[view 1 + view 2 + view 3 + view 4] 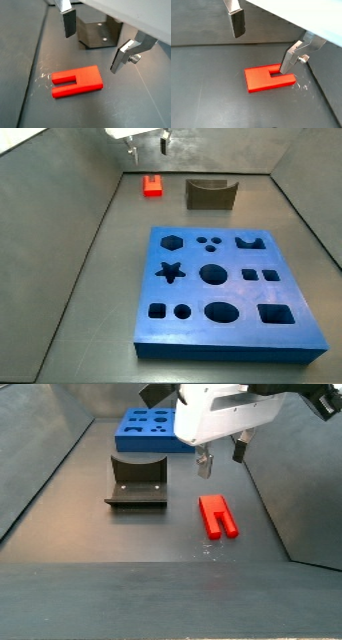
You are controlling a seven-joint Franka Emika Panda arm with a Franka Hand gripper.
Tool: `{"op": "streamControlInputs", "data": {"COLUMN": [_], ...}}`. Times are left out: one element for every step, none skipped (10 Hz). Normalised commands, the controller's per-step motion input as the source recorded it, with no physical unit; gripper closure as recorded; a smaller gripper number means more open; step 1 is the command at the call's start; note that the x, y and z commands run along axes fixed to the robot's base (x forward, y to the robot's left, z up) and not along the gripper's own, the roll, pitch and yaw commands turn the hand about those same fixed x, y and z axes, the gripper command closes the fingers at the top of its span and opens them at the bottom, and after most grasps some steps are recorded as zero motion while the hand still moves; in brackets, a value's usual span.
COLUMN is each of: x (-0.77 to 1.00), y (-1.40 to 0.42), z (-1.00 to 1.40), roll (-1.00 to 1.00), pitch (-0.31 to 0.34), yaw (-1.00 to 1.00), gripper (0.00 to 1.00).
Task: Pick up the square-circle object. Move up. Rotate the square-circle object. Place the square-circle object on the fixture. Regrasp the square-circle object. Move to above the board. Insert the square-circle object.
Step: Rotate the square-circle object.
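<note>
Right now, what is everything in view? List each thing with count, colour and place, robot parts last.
square-circle object: one, bright red, lying flat on the dark floor beside the fixture, not held.
fixture: one, dark olive-brown, notch in its top, standing on the floor between the red piece's side and the board's far end.
board: one, blue, flat on the floor, many cut-out holes, all empty.
gripper: one, silver fingers with dark pads, open, hovering above the square-circle object, holding nothing.
</note>
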Motion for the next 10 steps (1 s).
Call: {"op": "streamControlInputs", "data": {"x": [0.04,0.04,0.04,0.04,0.04,0.04,0.04,0.04,0.04,0.04], "y": [0.00,0.00,0.00,0.00,0.00,0.00,0.00,0.00,0.00,0.00], "z": [-0.03,-0.03,-0.03,-0.03,-0.03,-0.03,-0.03,-0.03,-0.03,-0.03], "roll": [0.00,0.00,0.00,0.00,0.00,0.00,0.00,0.00,0.00,0.00], "pitch": [-0.006,-0.006,-0.006,-0.007,-0.007,-0.007,-0.008,-0.008,-0.008,-0.008], "yaw": [1.00,1.00,1.00,1.00,1.00,1.00,1.00,1.00,1.00,1.00], "gripper": [0.00,0.00,0.00,0.00,0.00,0.00,0.00,0.00,0.00,0.00]}}
